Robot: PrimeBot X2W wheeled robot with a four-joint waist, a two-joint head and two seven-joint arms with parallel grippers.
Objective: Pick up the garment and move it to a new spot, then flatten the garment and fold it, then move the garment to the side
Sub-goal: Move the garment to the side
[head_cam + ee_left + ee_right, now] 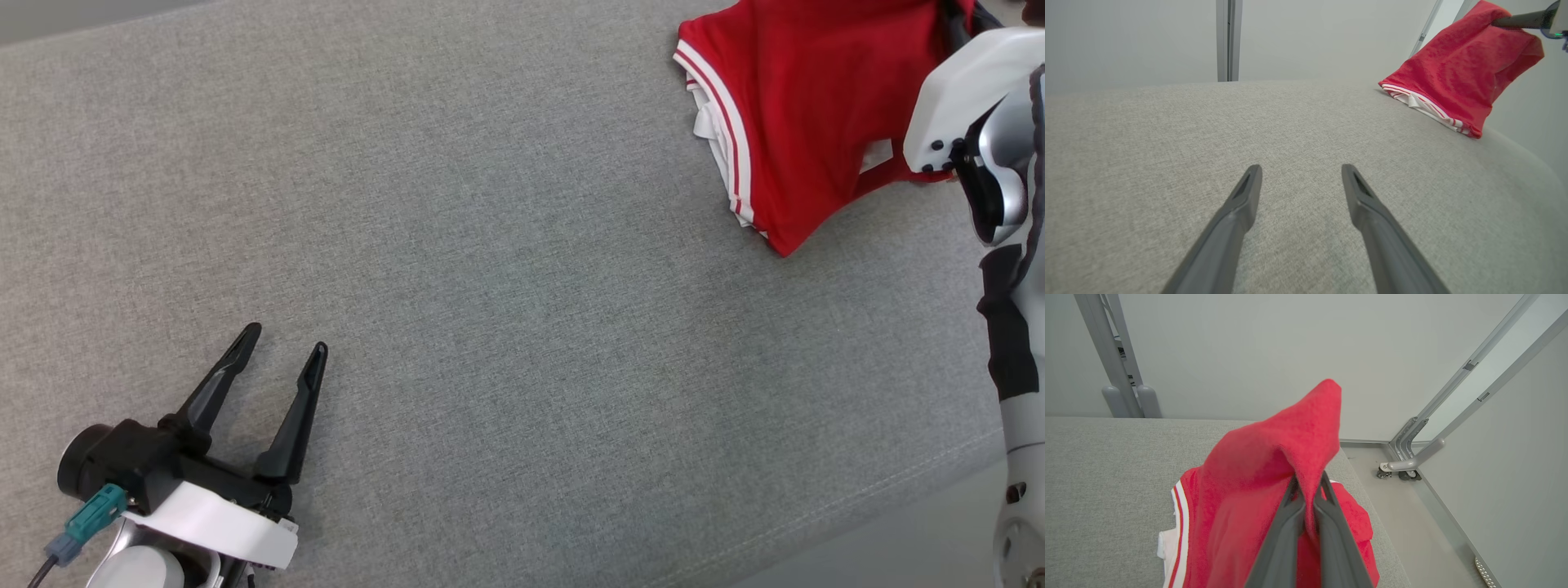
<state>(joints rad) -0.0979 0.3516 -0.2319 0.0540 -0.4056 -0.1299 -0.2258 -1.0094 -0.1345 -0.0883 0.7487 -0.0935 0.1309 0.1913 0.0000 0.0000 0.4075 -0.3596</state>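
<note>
at the lower left of the head view, the left gripper (286, 337) sits low over the grey fabric-covered surface (522, 245). its two dark fingers are spread wide with nothing between them. whether they touch the fabric i cannot tell. the wide middle of the surface lies between this gripper and the garment, which are well apart.

toward the upper right is the red garment (800, 106), at the far right end of the surface and near its edge. its white-striped hem (722, 122) lies on the grey fabric, while the upper part is lifted off it like a tent.

at the far right, the pale right forearm (971, 90) reaches over the garment. in the right wrist view, the right gripper (1309, 479) has its fingers pressed narrow on a fold of the red cloth, which rises to a peak above the tips. beyond the surface's right edge are the floor (1404, 522) and a grey metal frame (1474, 375).
</note>
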